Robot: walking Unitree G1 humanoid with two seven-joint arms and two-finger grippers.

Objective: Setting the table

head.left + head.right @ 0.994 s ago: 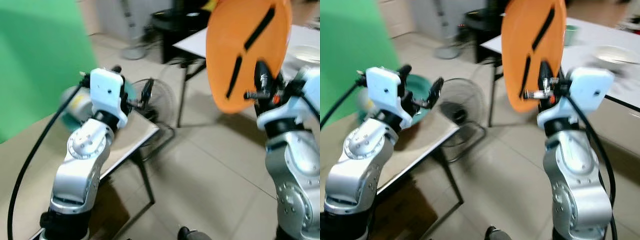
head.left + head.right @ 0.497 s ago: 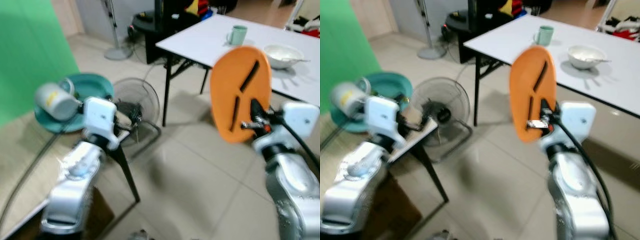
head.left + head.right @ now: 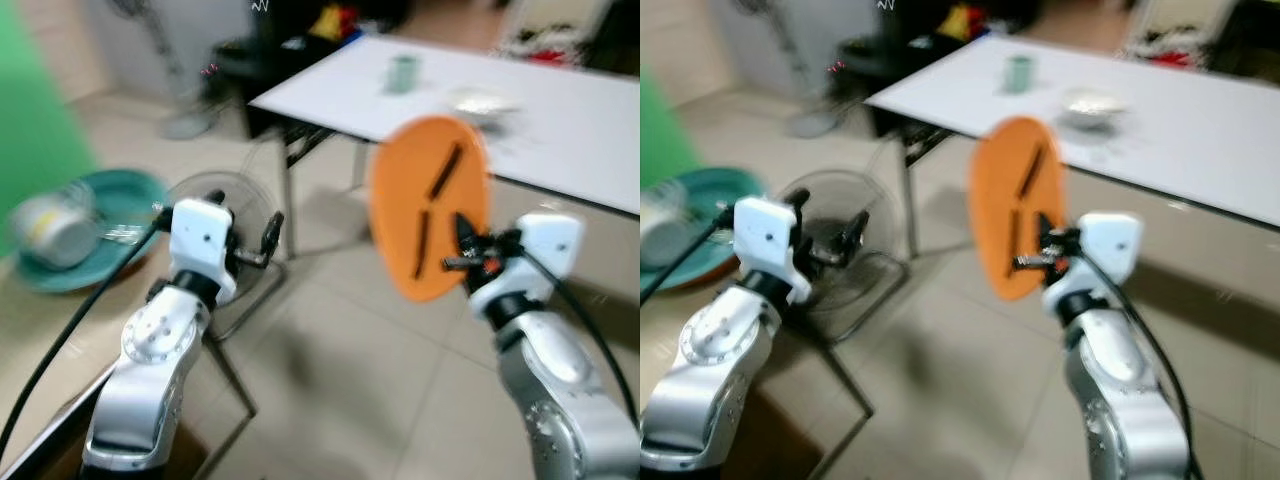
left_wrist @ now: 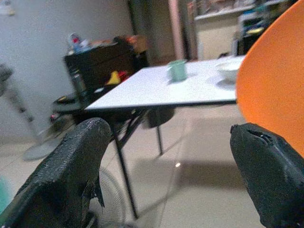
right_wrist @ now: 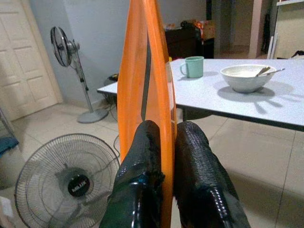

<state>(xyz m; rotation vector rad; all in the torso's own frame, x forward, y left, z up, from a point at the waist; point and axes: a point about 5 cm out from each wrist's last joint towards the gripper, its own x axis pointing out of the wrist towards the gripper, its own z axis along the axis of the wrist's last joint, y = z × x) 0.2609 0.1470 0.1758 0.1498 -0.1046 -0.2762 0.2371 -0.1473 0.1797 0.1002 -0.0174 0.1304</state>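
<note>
From the left eye view, the right gripper [image 3: 462, 243] is up in front of the robot, clenched on the lower edge of a round orange plastic plate [image 3: 428, 205] that stands upright on its rim, face toward the camera, with two dark strips across it. Behind the plate runs a long white folding table [image 3: 560, 130], and on it sit a pale green mug [image 3: 403, 72] and a white bowl [image 3: 481, 101], both blurred. Over on the robot's left, the left gripper [image 3: 268, 238] is raised with its black fingers apart and nothing between them. Beside that arm a teal round dish [image 3: 118, 215] rests on a beige tabletop [image 3: 40, 340], with a grey cylindrical cup [image 3: 45, 228] lying on it. A black wire-caged floor fan [image 3: 235, 200] sits low on the tiled floor [image 3: 340, 380].

The right eye view gives the same scene, with the plate edge-tilted and pinched just above the wrist.

Left wrist view now: two black fingertips [image 4: 66, 166] spread wide, released, the white table seen through the gap and the orange plate at the edge.

Right wrist view: both black fingers [image 5: 142, 161] squeeze the plate's rim from either side, plate vertical and edge-on. A grey standing pedestal fan [image 5: 64, 42] is by the wall, near a white panelled door [image 5: 23, 52].
</note>
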